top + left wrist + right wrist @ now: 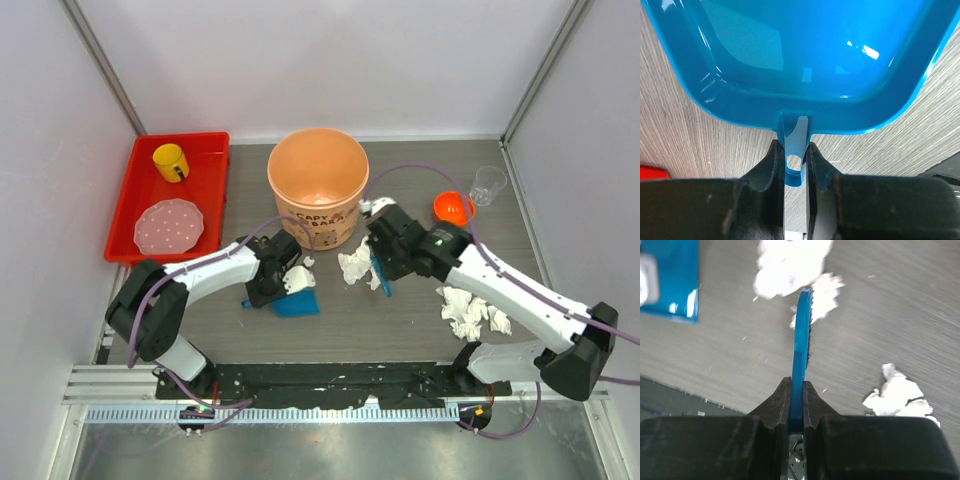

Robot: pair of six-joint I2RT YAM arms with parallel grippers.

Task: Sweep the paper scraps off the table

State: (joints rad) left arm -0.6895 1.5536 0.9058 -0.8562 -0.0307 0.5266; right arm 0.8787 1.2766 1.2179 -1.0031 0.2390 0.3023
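My left gripper [268, 290] is shut on the handle of a blue dustpan [296, 303] [800, 60] that lies on the table [400, 330]. My right gripper [378, 268] is shut on a blue brush [381, 275] [802, 340] with dark bristles, right beside a clump of white paper scraps [356, 266] [790, 265]. More scraps [470, 312] lie near the right arm and show in the right wrist view [897, 395].
An orange bucket [318, 185] stands behind the scraps. A red tray [130, 195] at the back left holds a yellow cup [170, 162] and a pink plate [169, 226]. An orange bowl [452, 208] and a clear cup [488, 184] stand at the back right.
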